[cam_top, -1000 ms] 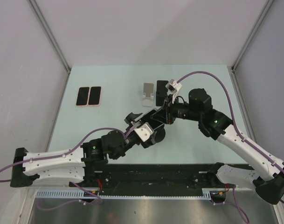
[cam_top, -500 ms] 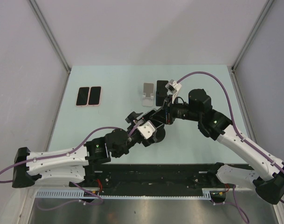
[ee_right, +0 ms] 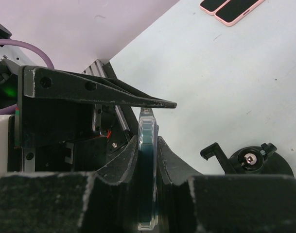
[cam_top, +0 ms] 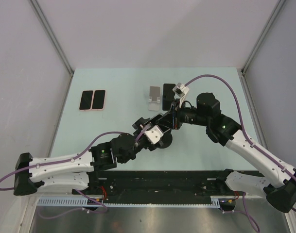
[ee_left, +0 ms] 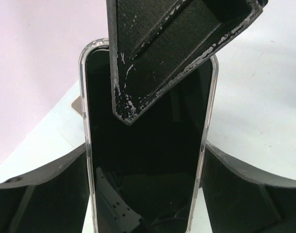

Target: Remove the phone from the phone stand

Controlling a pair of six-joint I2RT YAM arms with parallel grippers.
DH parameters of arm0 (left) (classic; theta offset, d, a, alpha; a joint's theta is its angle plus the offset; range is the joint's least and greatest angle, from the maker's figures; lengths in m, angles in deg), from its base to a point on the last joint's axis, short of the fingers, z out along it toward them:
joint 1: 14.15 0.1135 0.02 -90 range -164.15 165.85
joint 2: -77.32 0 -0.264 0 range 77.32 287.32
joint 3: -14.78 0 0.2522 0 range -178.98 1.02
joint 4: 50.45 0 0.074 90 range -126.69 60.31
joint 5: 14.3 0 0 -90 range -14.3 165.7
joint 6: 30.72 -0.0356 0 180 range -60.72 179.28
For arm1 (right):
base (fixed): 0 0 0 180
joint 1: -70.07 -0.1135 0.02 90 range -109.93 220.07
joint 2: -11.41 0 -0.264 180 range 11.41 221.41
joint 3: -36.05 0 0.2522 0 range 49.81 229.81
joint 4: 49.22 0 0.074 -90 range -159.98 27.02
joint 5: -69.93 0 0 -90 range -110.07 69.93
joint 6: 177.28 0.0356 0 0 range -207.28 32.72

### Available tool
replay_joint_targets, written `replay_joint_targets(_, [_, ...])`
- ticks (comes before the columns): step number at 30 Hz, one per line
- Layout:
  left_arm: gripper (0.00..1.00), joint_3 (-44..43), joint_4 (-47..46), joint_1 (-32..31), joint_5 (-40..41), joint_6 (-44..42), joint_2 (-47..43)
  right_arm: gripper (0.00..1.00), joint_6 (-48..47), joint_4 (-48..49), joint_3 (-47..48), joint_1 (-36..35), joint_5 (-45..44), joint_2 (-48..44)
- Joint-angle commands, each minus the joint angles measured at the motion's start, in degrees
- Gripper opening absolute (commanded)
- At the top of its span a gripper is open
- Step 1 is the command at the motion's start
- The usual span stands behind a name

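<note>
The phone (ee_right: pixel 147 160), in a clear case with a dark screen, stands edge-on in the right wrist view. My right gripper (ee_right: pixel 148 141) is shut on its two faces. It is held beside and apart from the black round phone stand (ee_right: pixel 254 162), whose clamp arm is empty. In the left wrist view the phone's screen (ee_left: pixel 148 160) fills the middle. My left gripper (ee_left: pixel 145 145) is open, its fingers (ee_left: pixel 45 189) flanking the phone's long edges very closely. One right finger (ee_left: pixel 162 53) crosses the top of the screen. In the top view both grippers meet above the stand (cam_top: pixel 163 141).
Two phones in pink cases (cam_top: pixel 92 100) lie side by side at the back left, also showing in the right wrist view (ee_right: pixel 230 7). A silver stand (cam_top: pixel 154 97) and a dark object (cam_top: pixel 169 92) sit at the back middle.
My left gripper has moved only a little, closing in around the phone. My right gripper has stayed nearly still with the phone in it.
</note>
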Motion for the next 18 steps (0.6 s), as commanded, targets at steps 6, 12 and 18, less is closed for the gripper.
replay_joint_targets(6, [0.45,-0.97,-0.08,1.03,0.08,1.27,-1.1,0.0,1.39,5.9,0.4,0.1,0.44,-0.5])
replay_joint_targets(12, [0.18,-0.44,0.71,3.22,-0.01,3.56,-4.08,0.46,1.56,5.73,0.4,0.19,-1.59,-0.76])
replay_joint_targets(18, [0.07,0.97,2.29,8.31,-0.19,5.75,-7.95,0.87,-0.54,4.59,0.4,0.88,-6.15,-2.78])
